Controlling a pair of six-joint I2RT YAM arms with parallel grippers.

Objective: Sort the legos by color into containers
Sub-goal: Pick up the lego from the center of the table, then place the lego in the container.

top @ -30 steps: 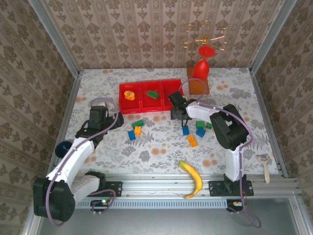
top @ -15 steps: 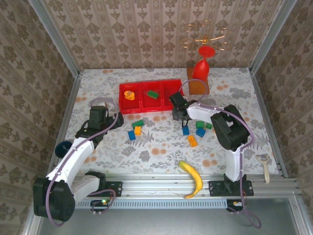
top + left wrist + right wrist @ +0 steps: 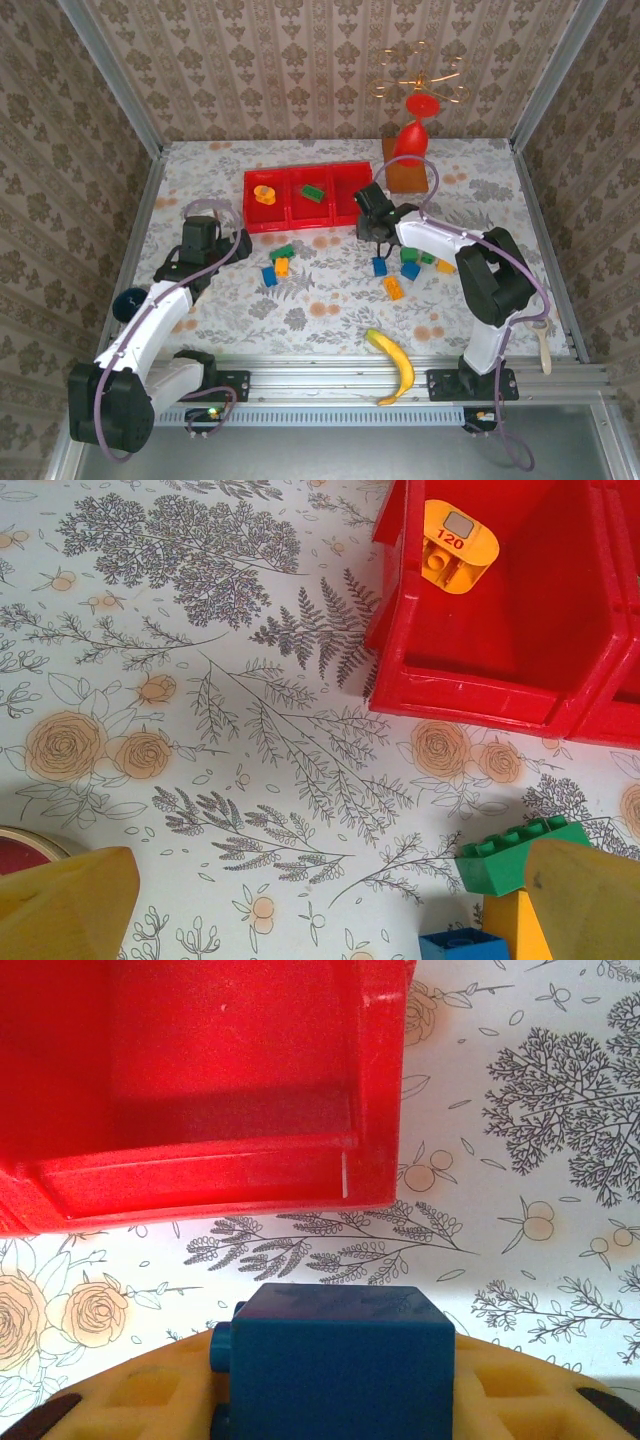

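The right gripper [image 3: 374,222] hangs just in front of the near right corner of the red tray [image 3: 300,222], and its wrist view shows the yellow pads [image 3: 140,1390] clamped on a blue brick [image 3: 340,1355], held above the flowered table [image 3: 330,310] just short of the tray's near wall. The right-hand compartment ahead of it has nothing lying in the part I can see. In the left compartment sits an orange piece [image 3: 264,193] marked 120, and a green brick [image 3: 314,192] lies in the middle one. The left gripper [image 3: 205,235] is off to the left of the tray with its fingers spread wide apart, holding nothing. Near it on the table is a small cluster: a green brick [image 3: 282,252], an orange one [image 3: 282,266] touching it, and a blue one [image 3: 269,276] just beside them. In front of the right gripper lie more loose bricks: a blue one [image 3: 380,266], two green [image 3: 410,255] [image 3: 427,258], another blue [image 3: 410,270] and an orange one [image 3: 394,288]. A banana [image 3: 393,362] rests near the front rail, well apart from the bricks, and a red goblet [image 3: 415,130] on a wooden base [image 3: 405,177] stands behind the tray's right end.
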